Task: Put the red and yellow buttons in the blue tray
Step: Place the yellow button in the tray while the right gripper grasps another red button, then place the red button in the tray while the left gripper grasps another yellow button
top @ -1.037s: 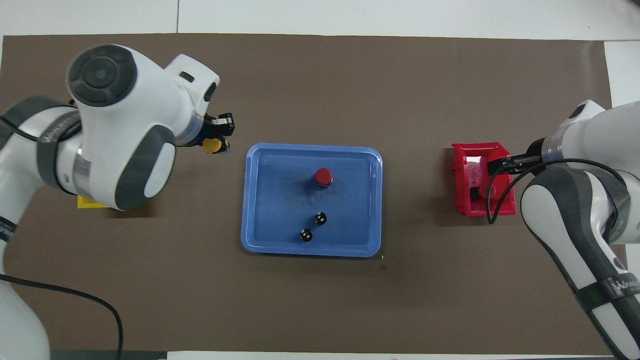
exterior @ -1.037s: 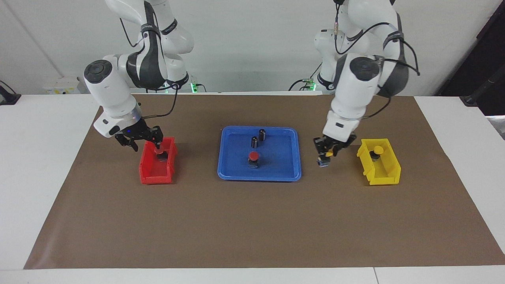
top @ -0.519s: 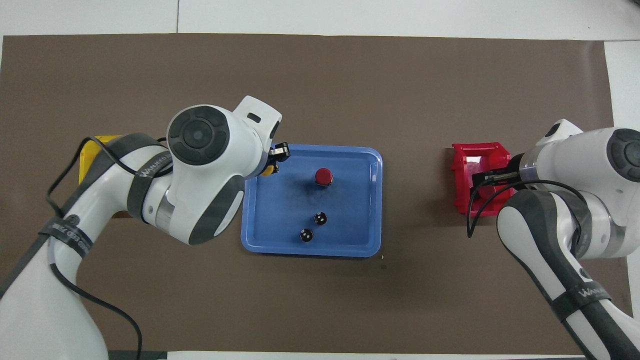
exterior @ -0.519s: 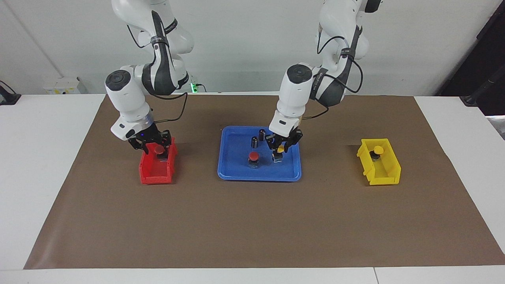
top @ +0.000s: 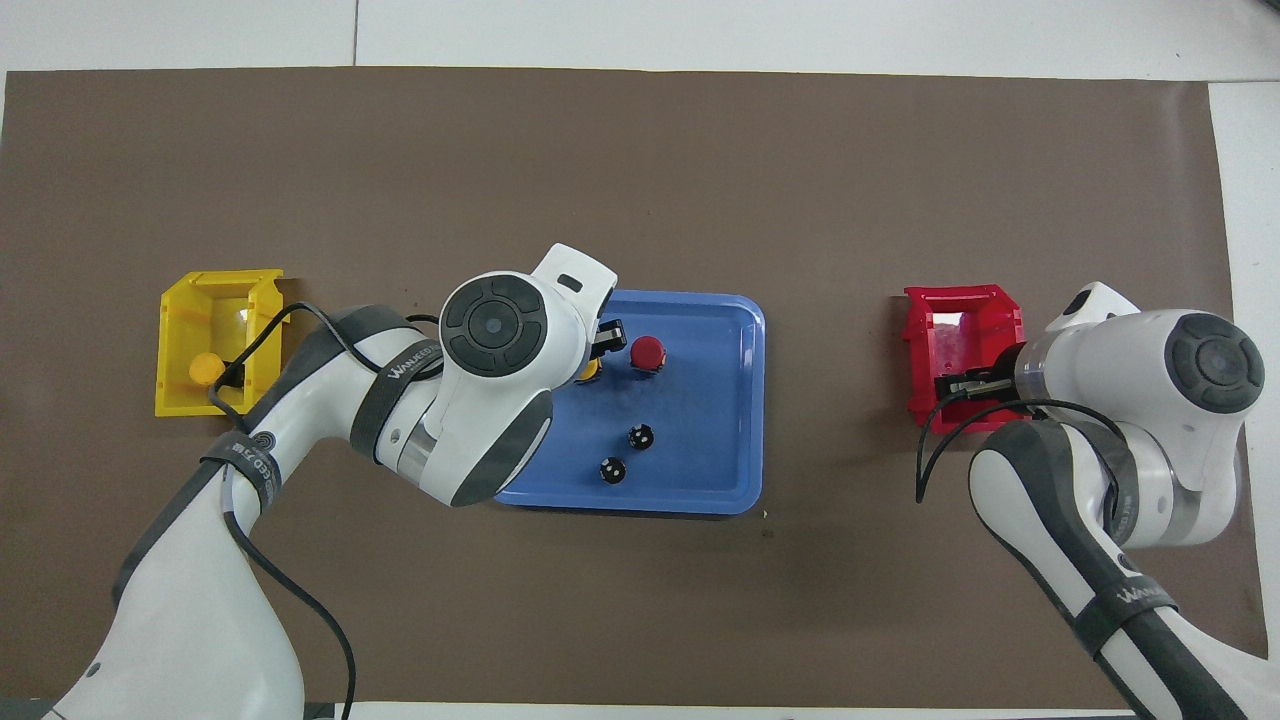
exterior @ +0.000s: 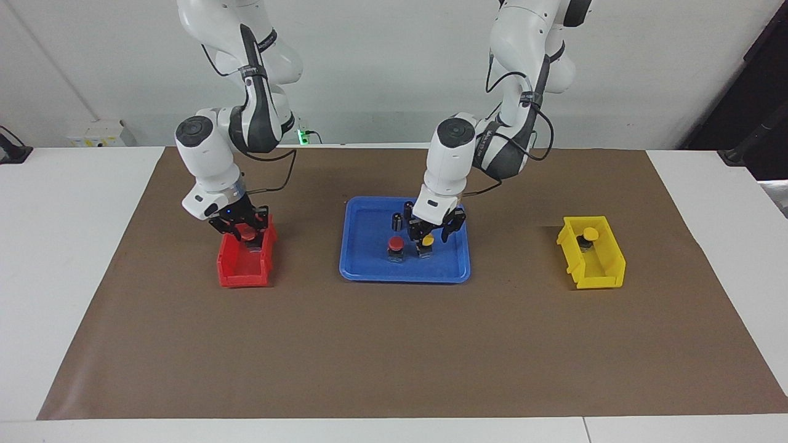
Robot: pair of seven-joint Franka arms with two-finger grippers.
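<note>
You have a red button point(exterior: 395, 245) and a yellow button point(exterior: 425, 243) upright, side by side, in the blue tray point(exterior: 369, 267); the others sit in bins.

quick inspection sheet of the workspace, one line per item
surface: brown mat on a white table
job's things: blue tray holds one red button and one yellow button; second red button in the red bin; second yellow button in the yellow bin
clutter: two dark cylinders in the tray
grippers: left gripper over the tray at the yellow button; right gripper closing on the second red button
cables: black cable along each arm
surroundings: white wall
</note>
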